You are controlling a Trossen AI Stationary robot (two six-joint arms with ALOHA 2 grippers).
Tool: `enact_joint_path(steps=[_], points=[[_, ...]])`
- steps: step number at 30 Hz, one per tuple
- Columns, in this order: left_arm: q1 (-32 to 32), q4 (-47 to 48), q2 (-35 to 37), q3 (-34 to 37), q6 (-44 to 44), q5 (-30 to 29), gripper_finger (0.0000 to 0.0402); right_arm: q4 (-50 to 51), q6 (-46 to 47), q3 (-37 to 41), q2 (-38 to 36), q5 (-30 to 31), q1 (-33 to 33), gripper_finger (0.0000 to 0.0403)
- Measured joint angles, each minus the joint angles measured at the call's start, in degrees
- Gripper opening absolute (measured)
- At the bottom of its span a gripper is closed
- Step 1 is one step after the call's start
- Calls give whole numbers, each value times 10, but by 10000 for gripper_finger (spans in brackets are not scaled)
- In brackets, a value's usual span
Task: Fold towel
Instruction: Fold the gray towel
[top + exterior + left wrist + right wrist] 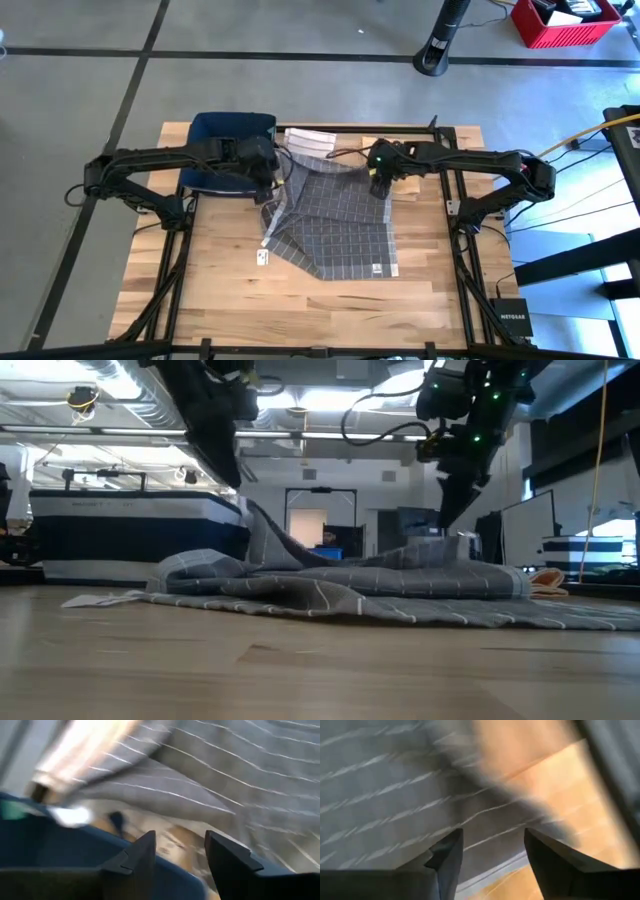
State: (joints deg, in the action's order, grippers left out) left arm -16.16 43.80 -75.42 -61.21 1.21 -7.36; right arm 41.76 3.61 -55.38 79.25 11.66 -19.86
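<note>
Two arms over a wooden counter [220,290], reaching in from the left and right edges of the high view toward its upper middle. Grey towel [335,220] with thin white lines spread at centre frame, crumpled along its left side, flatter toward the lower right, with a small white tag near its lower edge. Left end effector [268,166] above the towel's upper left corner, fingers [140,857] apart in the left wrist view, nothing between them, cloth and a blue edge ahead. Right end effector [381,182] above the towel's upper right corner, fingers [447,855] likewise spread and empty in the right wrist view, striped cloth and bare wood beyond. Dark blue bin [222,150] at upper left of the counter, just beside the left end effector. White striped cloth [309,140] lying past the towel's top edge, between the two end effectors. Seen level in the low view, towel [330,585] heaped in rumpled folds at mid-frame.
</note>
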Motion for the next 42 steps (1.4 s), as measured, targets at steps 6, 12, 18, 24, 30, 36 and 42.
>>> enact_joint_path(steps=[6, 12, 18, 24, 30, 36, 42], points=[[54, 33, 13, 1, -44, 105, 156, 61, -11, 0, -18, -143, 31, 227], [178, -34, -3, 42, -142, 118, 146, -40, -33, 19, -20, -152, 142, 218], [299, -176, -64, 99, -321, 66, 143, -232, -41, 108, -16, -130, 211, 211], [341, -233, -202, 109, -489, -13, 143, -303, 5, 177, -14, -80, 234, 211], [374, -267, -274, 102, -620, -28, 143, -313, 20, 207, -14, 16, 235, 211], [468, -338, -269, 105, -732, 16, 143, -316, -7, 222, -14, 83, 209, 211], [550, -360, -270, 97, -822, 4, 143, -316, -13, 261, -14, 91, 138, 211]])
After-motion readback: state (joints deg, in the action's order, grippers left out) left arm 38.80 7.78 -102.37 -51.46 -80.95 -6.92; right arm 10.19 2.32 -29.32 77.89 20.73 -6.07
